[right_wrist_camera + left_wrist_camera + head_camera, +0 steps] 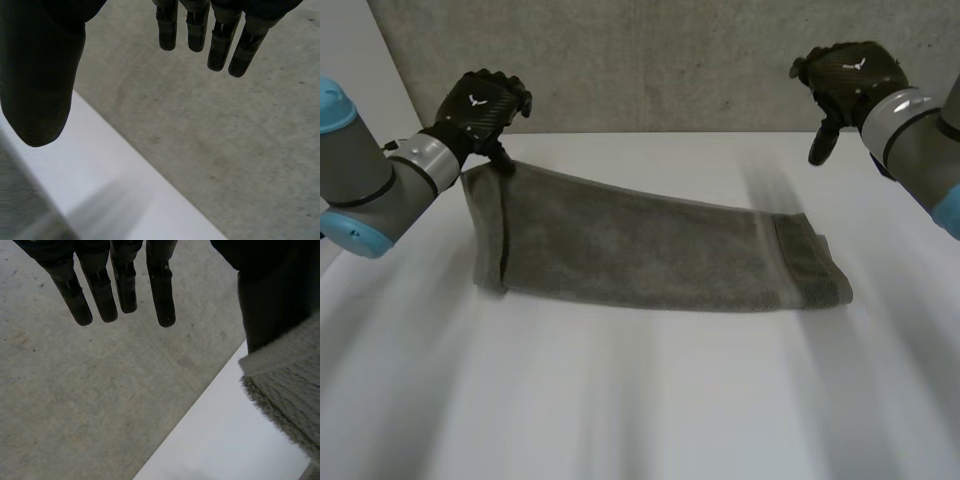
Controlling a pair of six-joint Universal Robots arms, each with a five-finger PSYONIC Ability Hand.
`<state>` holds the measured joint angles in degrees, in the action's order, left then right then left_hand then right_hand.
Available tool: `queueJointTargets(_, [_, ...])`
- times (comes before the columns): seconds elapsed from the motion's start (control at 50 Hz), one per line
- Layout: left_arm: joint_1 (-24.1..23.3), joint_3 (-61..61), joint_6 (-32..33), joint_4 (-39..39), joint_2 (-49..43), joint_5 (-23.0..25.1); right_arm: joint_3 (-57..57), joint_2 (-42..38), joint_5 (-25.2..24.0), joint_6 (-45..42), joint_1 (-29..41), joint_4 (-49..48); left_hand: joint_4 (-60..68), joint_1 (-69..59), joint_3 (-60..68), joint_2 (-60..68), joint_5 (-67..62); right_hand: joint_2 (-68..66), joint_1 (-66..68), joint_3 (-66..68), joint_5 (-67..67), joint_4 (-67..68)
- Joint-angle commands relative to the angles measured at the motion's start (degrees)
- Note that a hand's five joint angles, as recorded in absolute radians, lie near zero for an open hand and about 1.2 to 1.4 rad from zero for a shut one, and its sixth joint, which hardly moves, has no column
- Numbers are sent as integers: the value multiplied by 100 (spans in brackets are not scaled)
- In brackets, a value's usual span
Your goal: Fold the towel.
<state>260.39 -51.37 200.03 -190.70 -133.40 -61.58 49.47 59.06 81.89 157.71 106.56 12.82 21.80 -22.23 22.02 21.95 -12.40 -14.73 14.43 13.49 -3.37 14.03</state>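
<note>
Your left hand (480, 105): fingers (162, 285) straight, towel (640, 245) corner (lifted) seemingly hooked over thumb (272, 300). Right hand (850, 75) spread, apart from towel.

Towel (640, 250) mid-grey w/ banded hem, desk (650, 400) white, left hand (480, 105) & right hand (850, 75) black w/ white logo, wall (650, 60) speckled grey, arm caps (335, 100) lt blue.
</note>
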Motion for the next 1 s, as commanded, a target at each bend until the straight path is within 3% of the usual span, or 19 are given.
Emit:
queueJointTargets(0.02, [3, 12, -620, 6, -274, 349, 931, 369, -279, -65, -21, -25, -767, 810, -788, -781, 827, 473, -443, -349, 337, -403])
queueJointTargets(0.04, [3, 13, -623, 6, -274, 349, 933, 369, -279, -65, -22, -25, -772, 815, -794, -786, 832, 473, -443, -349, 337, -403])
queueJointTargets(0.08, [11, 56, -1384, -3, -388, 349, 1125, 396, -305, -74, -57, -51, -1041, 1084, -1062, -1055, 1101, 473, -443, -349, 337, -403])
queueJointTargets(0.1, [11, 56, -1388, -3, -388, 349, 1126, 396, -305, -74, -57, -51, -1041, 1084, -1063, -1055, 1101, 473, -443, -349, 337, -403])
queueJointTargets(0.14, [29, 144, -2262, 6, -485, 401, 1284, 396, -332, -82, -74, -86, -1025, 1068, -1046, -1039, 1084, 473, -443, -349, 337, -403])
queueJointTargets(0.24, [73, 232, -3214, 155, -538, 410, 1442, 405, -411, -83, -74, -95, -940, 983, -962, -954, 1000, 473, -443, -349, 337, -403])
queueJointTargets(0.42, [73, 109, -3339, 771, -353, 340, 1618, 413, -455, -83, -74, -104, -907, 950, -928, -921, 966, 473, -443, -349, 337, -403])
queueJointTargets(0.58, [-200, -954, -2829, 1105, 526, 296, 1812, 545, -455, -83, -74, -165, -890, 933, -911, -904, 950, 473, -443, -349, 337, -403])
queueJointTargets(0.78, [-858, -3157, -1144, 421, 1605, -556, 2242, 800, -578, -83, -74, -332, -907, 950, -928, -921, 966, 473, -443, -349, 337, -403])
queueJointTargets(0.9, [-1061, -3863, -737, -11, 1888, -653, 2383, 818, -578, -83, -74, -394, -907, 950, -928, -921, 966, 473, -443, -349, 337, -403])
queueJointTargets(1.0, [-1298, -4478, -396, -800, 1932, -723, 2497, 818, -587, -83, -74, -411, -890, 933, -911, -904, 950, 473, -443, -349, 337, -403])
